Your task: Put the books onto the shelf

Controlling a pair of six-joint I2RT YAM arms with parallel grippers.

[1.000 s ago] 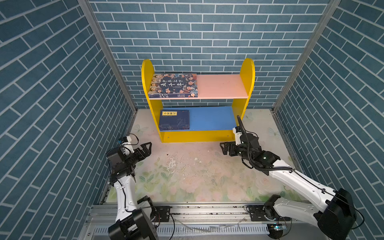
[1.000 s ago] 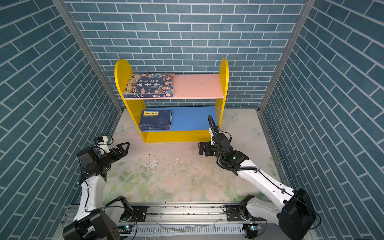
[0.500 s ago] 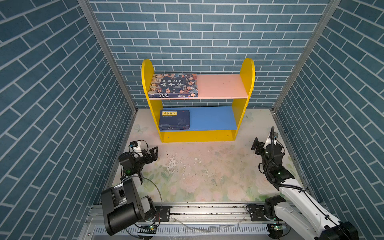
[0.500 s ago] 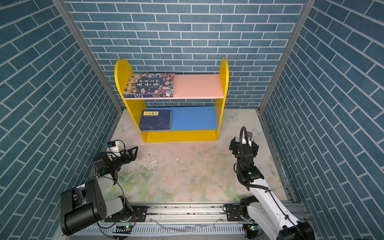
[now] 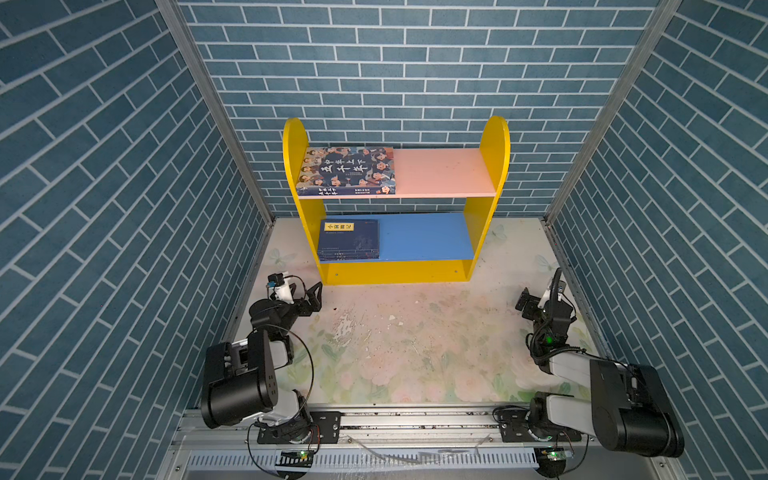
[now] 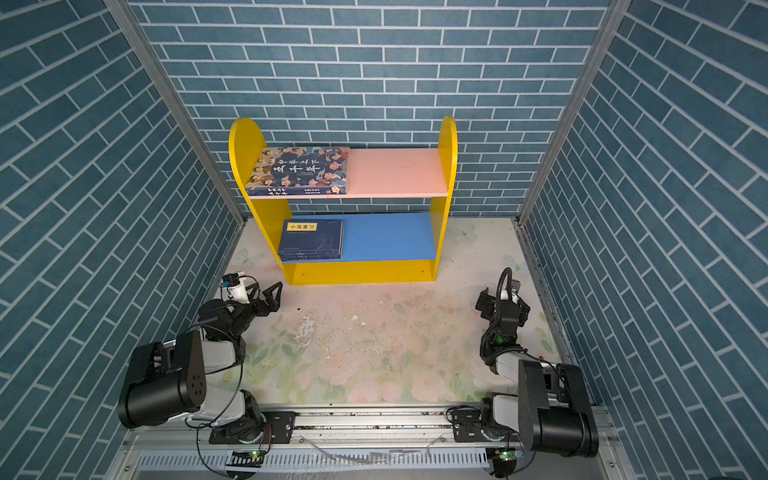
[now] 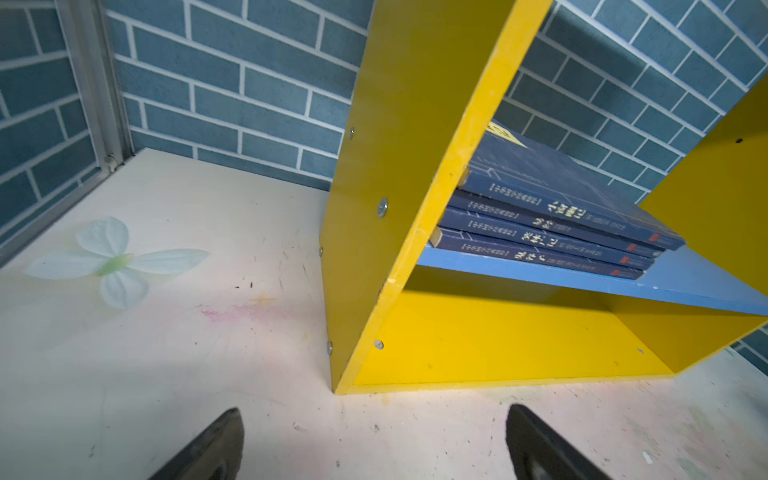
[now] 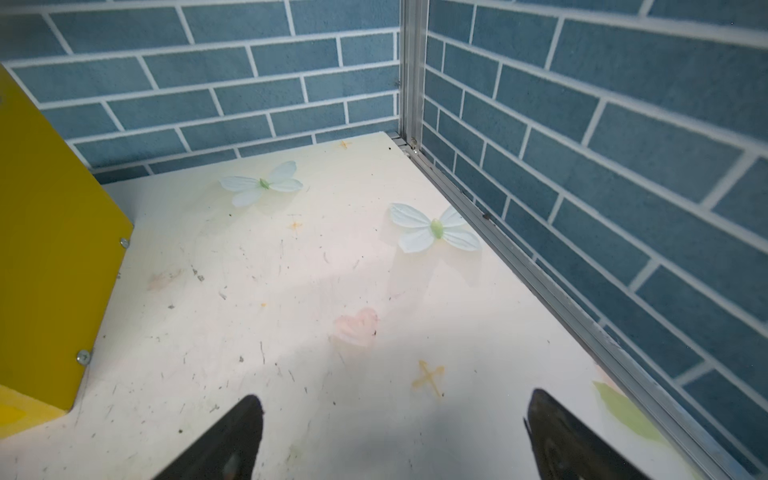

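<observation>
— Black jaws: gripping anything?
— No. My left gripper (image 5: 308, 293) and right gripper (image 5: 540, 297) gape empty, lower left and lower right of a top view.
— And beyond them?
— Glossy thick book (image 5: 349, 170) flat on the pink board (image 5: 440, 172); thin stack (image 5: 349, 241) on the blue board (image 5: 424, 239), frame centre. Done, I judge; I'd park clear of the shelf (image 5: 494, 141).

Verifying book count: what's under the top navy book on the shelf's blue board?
Under the top navy book, the left wrist view shows three more thin navy books by their spines, stacked on the blue board. Their covers are hidden.
</observation>
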